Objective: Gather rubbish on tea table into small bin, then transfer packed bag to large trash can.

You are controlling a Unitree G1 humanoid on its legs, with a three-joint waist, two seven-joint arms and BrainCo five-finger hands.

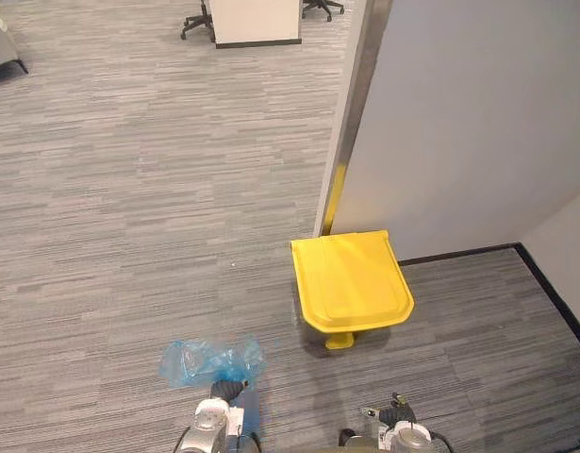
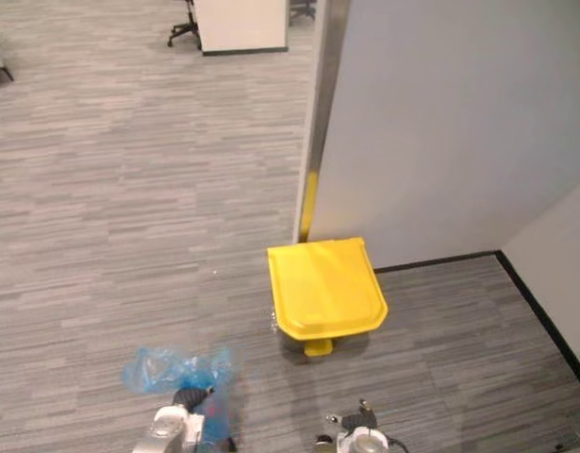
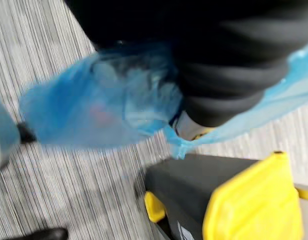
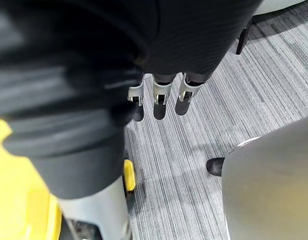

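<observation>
While the robot's left hand hangs low at the robot's left, its fingers appear curled into the gathered neck of a blue plastic rubbish bag. The crumpled, see-through bag bulges just ahead of that hand, above the grey striped carpet. The left wrist view shows the bag's film wrapped close round the hand, with the can's dark body just past it.

The large trash can stands ahead and to the right of the bag, near it but apart. Its yellow lid is closed flat, and its back edge sits against a pale grey wall panel. The can's long axis runs from the robot toward the wall, and a yellow foot pedal sticks out from the near side, pointing back at the robot.

The right hand hangs empty with its fingers straight, low on the robot's right, close to the can's near side. The bag would probably have to travel forward and rightward, and the closed lid stands in its way.
</observation>
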